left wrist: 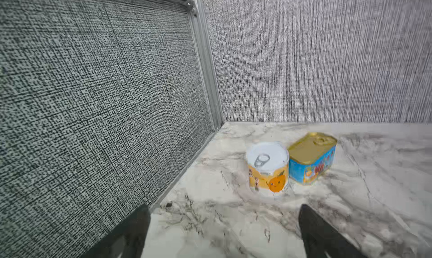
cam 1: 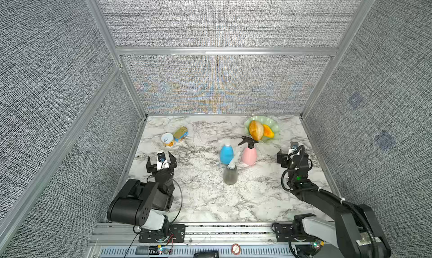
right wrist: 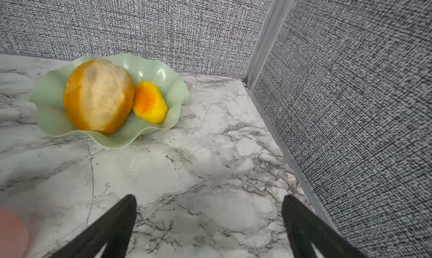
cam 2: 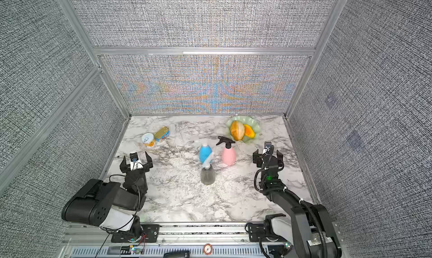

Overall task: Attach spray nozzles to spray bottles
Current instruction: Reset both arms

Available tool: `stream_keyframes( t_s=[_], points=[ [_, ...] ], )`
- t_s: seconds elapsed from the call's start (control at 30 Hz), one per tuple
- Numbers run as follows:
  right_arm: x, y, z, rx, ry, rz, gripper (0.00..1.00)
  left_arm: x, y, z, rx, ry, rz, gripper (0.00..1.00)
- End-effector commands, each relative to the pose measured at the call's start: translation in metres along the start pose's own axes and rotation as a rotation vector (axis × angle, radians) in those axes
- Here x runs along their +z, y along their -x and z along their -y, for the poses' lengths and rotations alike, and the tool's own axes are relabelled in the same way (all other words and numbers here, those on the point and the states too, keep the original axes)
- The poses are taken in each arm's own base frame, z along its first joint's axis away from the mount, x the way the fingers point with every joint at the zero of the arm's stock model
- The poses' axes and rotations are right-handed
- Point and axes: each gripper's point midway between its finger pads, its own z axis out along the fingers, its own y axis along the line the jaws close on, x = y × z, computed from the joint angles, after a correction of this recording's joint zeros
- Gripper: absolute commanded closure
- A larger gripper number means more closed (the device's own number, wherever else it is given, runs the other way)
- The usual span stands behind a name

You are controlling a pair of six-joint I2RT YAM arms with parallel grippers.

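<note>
Three spray bottles stand mid-table in both top views. The blue bottle (cam 1: pixel 226 154) carries a faint translucent nozzle (cam 1: pixel 225 142). A black spray nozzle (cam 1: pixel 247 141) sits on the pink bottle (cam 1: pixel 249 155). The smoky grey bottle (cam 1: pixel 230 175) in front has a white nozzle (cam 1: pixel 233 162) tilted on its neck. My left gripper (cam 1: pixel 161 156) hovers open at the left, well apart from the bottles. My right gripper (cam 1: pixel 292 155) is open to the right of the pink bottle, holding nothing. In the right wrist view that pink bottle (right wrist: pixel 9 231) is only a blur at the frame's edge, and the right gripper (right wrist: pixel 209 203) is over bare marble.
Two tin cans, a round orange-labelled can (left wrist: pixel 267 168) and a blue rectangular can (left wrist: pixel 312 158), stand at the back left ahead of my left gripper (left wrist: pixel 223 212). A green wavy bowl (right wrist: pixel 173 91) with fruit is at the back right. Fabric walls close in three sides.
</note>
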Motion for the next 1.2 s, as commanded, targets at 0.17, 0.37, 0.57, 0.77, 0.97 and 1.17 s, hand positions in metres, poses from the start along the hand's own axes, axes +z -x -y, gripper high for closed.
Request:
stream_keyframes(
  t_s=[0.17, 0.37, 0.57, 0.77, 0.97, 1.17],
  points=[
    [0.009, -0.009, 0.000, 0.118, 0.010, 0.118, 0.01, 0.023, -0.018, 0.031, -0.061, -0.208, -0.090, 0.01],
    [0.020, -0.031, 0.012, 0.159, -0.064, 0.065, 0.01, 0.021, -0.017, 0.029, -0.063, -0.199, -0.074, 0.01],
    [0.042, -0.036, 0.021, 0.203, -0.085, -0.006, 0.01, 0.021, -0.018, 0.029, -0.068, -0.202, -0.079, 0.01],
    [0.041, -0.035, 0.021, 0.201, -0.086, 0.005, 0.01, 0.021, -0.018, 0.029, -0.068, -0.202, -0.080, 0.01],
    [0.041, -0.035, 0.021, 0.197, -0.087, 0.003, 0.01, 0.021, -0.017, 0.029, -0.067, -0.202, -0.078, 0.01],
    [0.041, -0.034, 0.021, 0.198, -0.087, 0.006, 0.01, 0.022, -0.017, 0.030, -0.068, -0.202, -0.078, 0.01]
  ],
)
